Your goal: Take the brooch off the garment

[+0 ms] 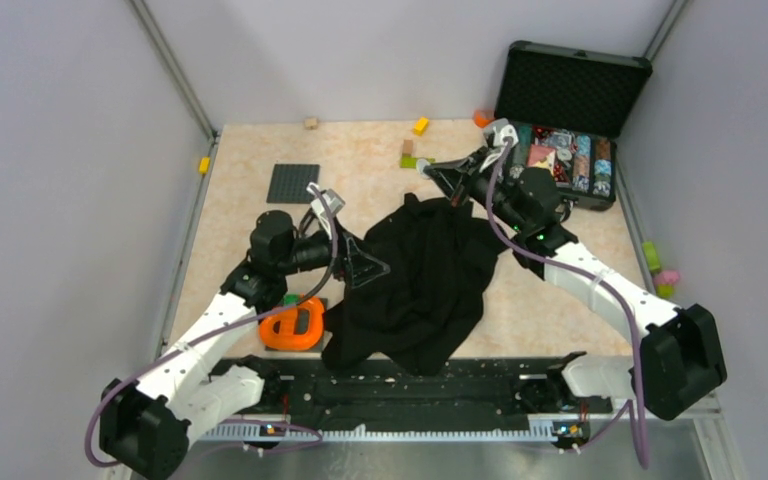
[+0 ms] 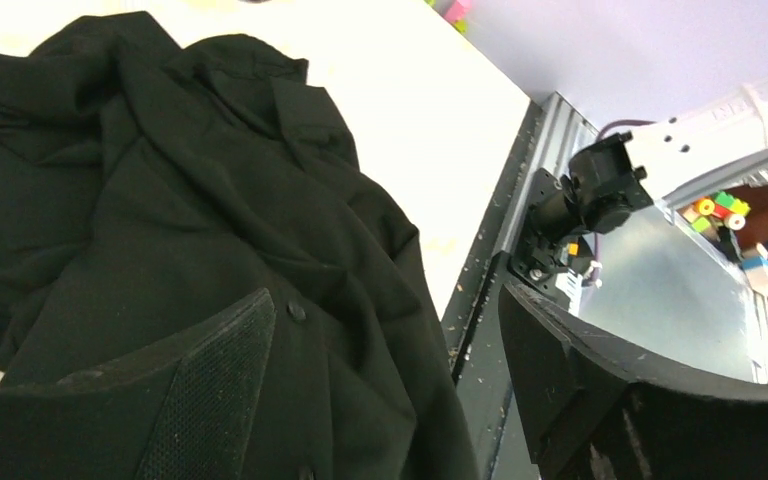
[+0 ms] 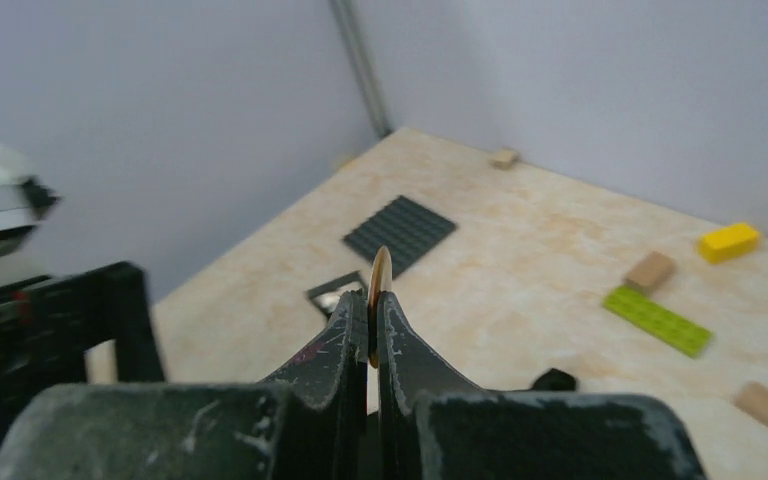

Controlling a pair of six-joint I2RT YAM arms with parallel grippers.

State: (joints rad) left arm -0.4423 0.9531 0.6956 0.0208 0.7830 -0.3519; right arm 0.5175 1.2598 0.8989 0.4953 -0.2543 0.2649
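Note:
The garment [image 1: 420,280] is a crumpled black cloth in the middle of the table; it also covers much of the left half of the left wrist view [image 2: 160,220]. My right gripper [image 1: 430,170] is beyond the garment's far edge, above the bare table. It is shut on the brooch [image 3: 380,280], a thin round disc seen edge-on between the jaws; the brooch shows as a small whitish spot in the top view [image 1: 423,167]. My left gripper [image 1: 368,268] is open and empty over the garment's left side, jaws wide apart [image 2: 390,330].
An open black case [image 1: 570,110] with coloured chips stands at the back right. A grey baseplate [image 1: 292,183], a green plate [image 1: 415,161] and small blocks [image 1: 420,126] lie on the far table. An orange object [image 1: 295,325] sits beside the garment's near left.

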